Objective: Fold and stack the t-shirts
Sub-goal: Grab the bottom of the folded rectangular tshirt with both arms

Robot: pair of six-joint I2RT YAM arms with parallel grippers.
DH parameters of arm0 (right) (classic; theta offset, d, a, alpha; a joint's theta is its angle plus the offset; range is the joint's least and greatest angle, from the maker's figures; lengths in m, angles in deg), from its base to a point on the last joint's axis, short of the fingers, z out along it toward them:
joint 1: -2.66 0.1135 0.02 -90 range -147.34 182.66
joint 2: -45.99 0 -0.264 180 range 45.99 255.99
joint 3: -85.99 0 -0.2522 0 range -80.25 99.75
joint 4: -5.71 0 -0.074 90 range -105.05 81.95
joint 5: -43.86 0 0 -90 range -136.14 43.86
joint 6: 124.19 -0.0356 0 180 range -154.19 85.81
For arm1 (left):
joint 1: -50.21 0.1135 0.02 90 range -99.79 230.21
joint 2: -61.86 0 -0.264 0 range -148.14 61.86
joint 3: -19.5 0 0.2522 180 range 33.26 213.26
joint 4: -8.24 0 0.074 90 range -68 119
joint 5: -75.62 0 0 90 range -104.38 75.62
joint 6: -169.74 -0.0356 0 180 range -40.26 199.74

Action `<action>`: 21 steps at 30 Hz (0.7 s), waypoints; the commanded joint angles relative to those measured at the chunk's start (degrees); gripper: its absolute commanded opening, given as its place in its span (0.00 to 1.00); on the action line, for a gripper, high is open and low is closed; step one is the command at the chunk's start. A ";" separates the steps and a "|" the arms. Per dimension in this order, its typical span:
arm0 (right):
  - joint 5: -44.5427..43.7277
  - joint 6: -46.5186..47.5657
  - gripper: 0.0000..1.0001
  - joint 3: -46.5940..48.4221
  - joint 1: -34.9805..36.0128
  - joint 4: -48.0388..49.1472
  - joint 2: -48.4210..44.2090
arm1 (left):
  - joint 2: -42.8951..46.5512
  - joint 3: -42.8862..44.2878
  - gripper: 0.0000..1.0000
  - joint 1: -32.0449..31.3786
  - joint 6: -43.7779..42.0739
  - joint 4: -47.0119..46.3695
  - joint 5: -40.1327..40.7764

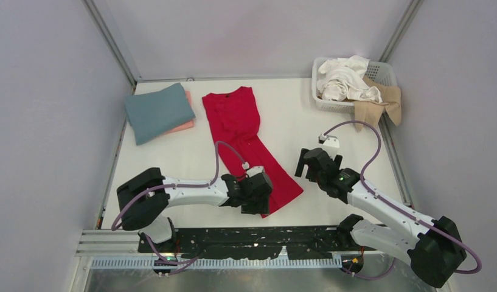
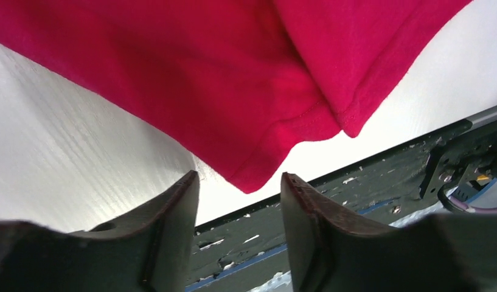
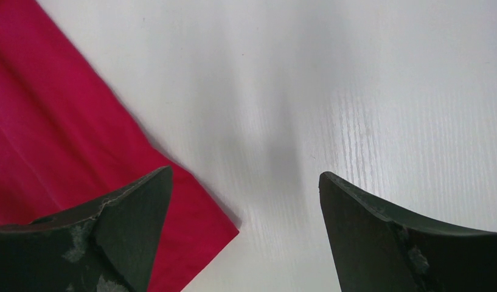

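Note:
A bright red t-shirt (image 1: 246, 140) lies folded lengthwise into a long strip across the table's middle, collar at the far end. My left gripper (image 1: 256, 205) is open and empty over its near hem; the hem corner (image 2: 258, 176) shows just beyond the jaws. My right gripper (image 1: 302, 163) is open and empty just right of the shirt's lower right corner (image 3: 215, 228), above bare table. A folded teal-blue t-shirt (image 1: 159, 111) lies on a folded salmon pink one (image 1: 186, 123) at the far left. White (image 1: 343, 79) and tan (image 1: 379, 103) t-shirts are heaped in the basket.
The white slotted basket (image 1: 385, 72) stands at the far right corner, with the tan cloth hanging over its front. A black rail (image 1: 246, 240) runs along the near table edge. Metal frame posts and grey walls close in the sides.

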 commanded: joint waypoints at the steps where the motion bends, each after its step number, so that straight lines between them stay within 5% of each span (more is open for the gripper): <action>1: -2.61 -1.96 0.95 -0.68 -0.22 1.81 -1.31 | -1.02 1.71 0.48 -0.62 5.89 -0.78 3.38; 7: -1.81 -1.71 0.95 -1.81 -0.19 2.52 -1.81 | -3.94 3.18 0.36 -0.78 6.44 0.12 2.34; 10: -0.13 -1.39 0.95 -2.47 -0.22 2.44 -2.78 | -4.90 4.23 0.03 -0.72 6.23 1.38 2.05; 11: 1.64 -0.54 0.95 -3.07 -0.20 2.44 -3.16 | -4.78 4.44 0.00 -0.75 6.30 2.68 2.62; 21: 18.46 2.44 0.94 -7.72 -0.19 2.25 -2.13 | 3.37 -1.96 0.00 -0.74 6.85 5.00 7.39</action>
